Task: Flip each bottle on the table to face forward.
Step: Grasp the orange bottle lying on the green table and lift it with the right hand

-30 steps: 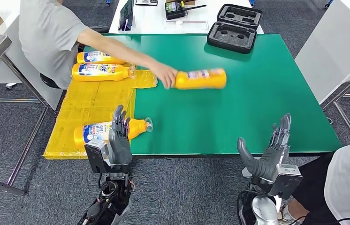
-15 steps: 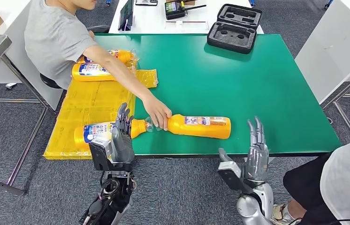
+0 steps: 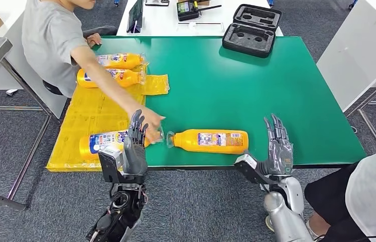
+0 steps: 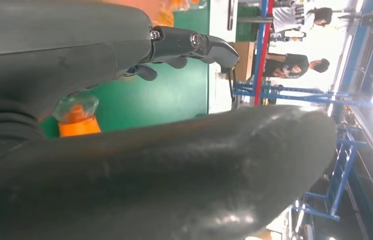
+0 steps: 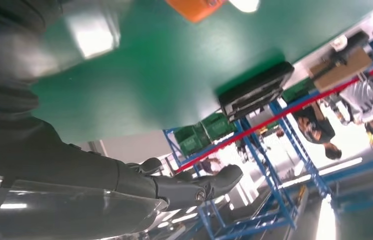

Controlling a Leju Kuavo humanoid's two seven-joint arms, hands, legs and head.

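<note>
Orange bottle (image 3: 210,140): you're seeing it lying sideways on the green bench (image 3: 256,85), between both hands.
Left hand (image 3: 134,143): fingers are spreading, gripping nothing.
Right hand (image 3: 277,146): fingers are spreading upward, gripping nothing, just beside the bottle's base.

No wording is legible. The bottle (image 3: 211,141) lying between the left hand (image 3: 133,146) and the right hand (image 3: 278,147) bears a white printed label, and the bottle behind the left hand (image 3: 103,141) bears a blue-and-white one, both too small to read.
</note>
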